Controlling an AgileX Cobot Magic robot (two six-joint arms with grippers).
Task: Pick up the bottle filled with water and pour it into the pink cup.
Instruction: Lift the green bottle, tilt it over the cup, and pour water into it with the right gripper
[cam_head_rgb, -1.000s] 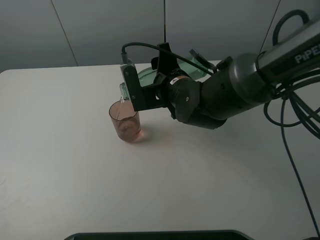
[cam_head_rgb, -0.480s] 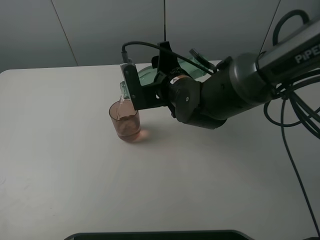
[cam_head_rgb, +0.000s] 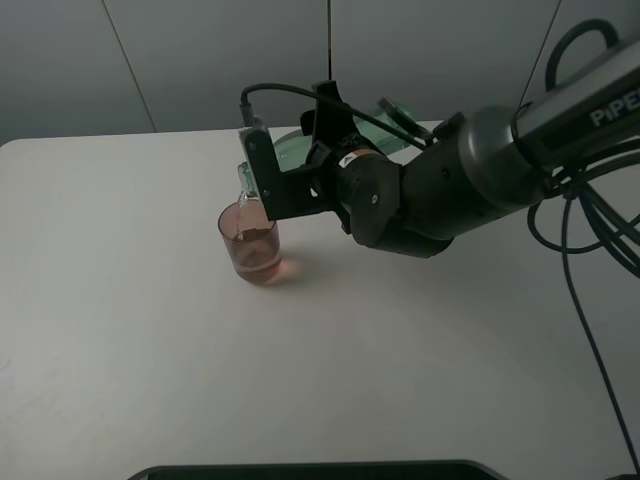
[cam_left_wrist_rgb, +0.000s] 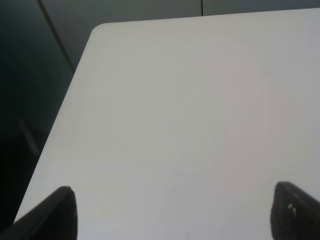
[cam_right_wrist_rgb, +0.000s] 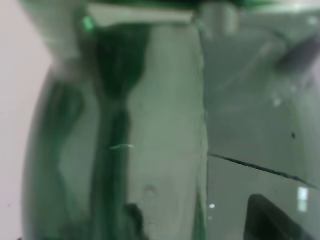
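My right gripper (cam_head_rgb: 322, 150) is shut on the green-tinted bottle (cam_head_rgb: 292, 150) and holds it tipped nearly flat above the table. The bottle's mouth (cam_head_rgb: 243, 180) is over the rim of the pink cup (cam_head_rgb: 252, 246), which stands upright on the white table (cam_head_rgb: 150, 330) with liquid in it. In the right wrist view the bottle (cam_right_wrist_rgb: 125, 130) fills the picture, close and blurred. My left gripper (cam_left_wrist_rgb: 172, 215) is open and empty over bare table near its corner; only its two dark fingertips (cam_left_wrist_rgb: 55, 212) show. It is out of the exterior high view.
The right arm's bulky dark body (cam_head_rgb: 450, 190) hangs over the table right of the cup. Black cables (cam_head_rgb: 590, 250) loop down at the right. A dark edge (cam_head_rgb: 300, 468) lies along the front of the table. Grey wall panels stand behind.
The right wrist has turned a little further, raising the bottle's rear slightly. The liquid in the pink cup looks higher. The cup has not moved.
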